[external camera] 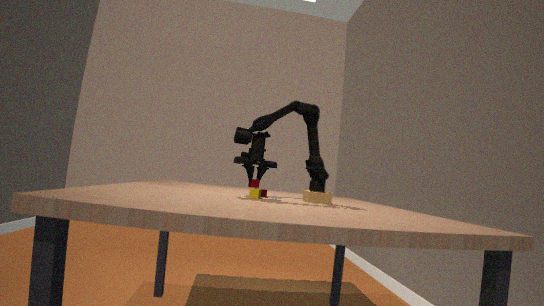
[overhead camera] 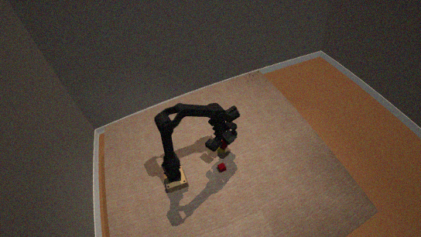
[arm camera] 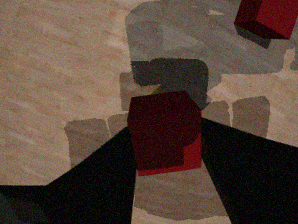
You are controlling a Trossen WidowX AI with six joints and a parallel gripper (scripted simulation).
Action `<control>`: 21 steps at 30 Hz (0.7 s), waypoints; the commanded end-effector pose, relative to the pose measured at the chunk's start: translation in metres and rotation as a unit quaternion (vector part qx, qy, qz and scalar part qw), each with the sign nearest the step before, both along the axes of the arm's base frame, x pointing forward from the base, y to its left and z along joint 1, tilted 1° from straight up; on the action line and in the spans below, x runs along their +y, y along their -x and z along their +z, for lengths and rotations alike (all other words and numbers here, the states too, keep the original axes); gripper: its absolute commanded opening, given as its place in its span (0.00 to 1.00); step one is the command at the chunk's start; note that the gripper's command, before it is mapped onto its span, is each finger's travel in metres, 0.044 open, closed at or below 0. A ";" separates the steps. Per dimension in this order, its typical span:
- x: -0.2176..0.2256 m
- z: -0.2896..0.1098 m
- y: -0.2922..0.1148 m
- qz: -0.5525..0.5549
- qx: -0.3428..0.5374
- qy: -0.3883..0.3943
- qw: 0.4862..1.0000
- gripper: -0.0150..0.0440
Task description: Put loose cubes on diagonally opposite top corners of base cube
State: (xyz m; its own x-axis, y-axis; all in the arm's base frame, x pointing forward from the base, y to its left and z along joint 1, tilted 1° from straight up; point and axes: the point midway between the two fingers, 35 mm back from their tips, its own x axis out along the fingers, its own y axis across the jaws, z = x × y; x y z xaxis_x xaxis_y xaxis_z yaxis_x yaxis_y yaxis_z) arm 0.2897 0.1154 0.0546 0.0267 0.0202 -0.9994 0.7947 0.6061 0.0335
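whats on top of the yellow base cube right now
A small red cube, held in the end effector, sits directly above the yellow base cube. Whether they touch cannot be seen; the wrist view hides the base.
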 end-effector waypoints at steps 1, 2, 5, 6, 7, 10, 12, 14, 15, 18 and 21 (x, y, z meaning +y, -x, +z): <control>0.000 -0.002 0.001 0.000 0.002 0.000 1.000 0.43; 0.000 -0.002 0.001 0.000 0.002 0.000 1.000 0.43; 0.000 -0.002 0.001 0.000 0.002 0.000 1.000 0.43; 0.000 -0.002 0.001 0.000 0.002 0.000 1.000 0.43; 0.000 -0.002 0.001 0.000 0.002 0.000 1.000 0.43; 0.000 -0.002 0.001 0.000 0.002 0.000 1.000 0.43; 0.000 -0.002 0.001 0.000 0.002 0.000 1.000 0.43; 0.000 -0.002 0.001 0.000 0.002 0.000 1.000 0.43; 0.000 -0.002 0.001 0.000 0.002 0.000 1.000 0.48; 0.000 -0.002 0.001 0.000 0.002 0.000 1.000 0.60; 0.000 -0.002 0.001 0.000 0.002 0.000 1.000 0.60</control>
State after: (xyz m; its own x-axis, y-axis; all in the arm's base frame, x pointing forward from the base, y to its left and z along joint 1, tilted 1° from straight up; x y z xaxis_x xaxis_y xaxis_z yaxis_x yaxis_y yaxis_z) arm 0.2891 0.1152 0.0537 0.0246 0.0194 -0.9995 0.7948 0.6061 0.0313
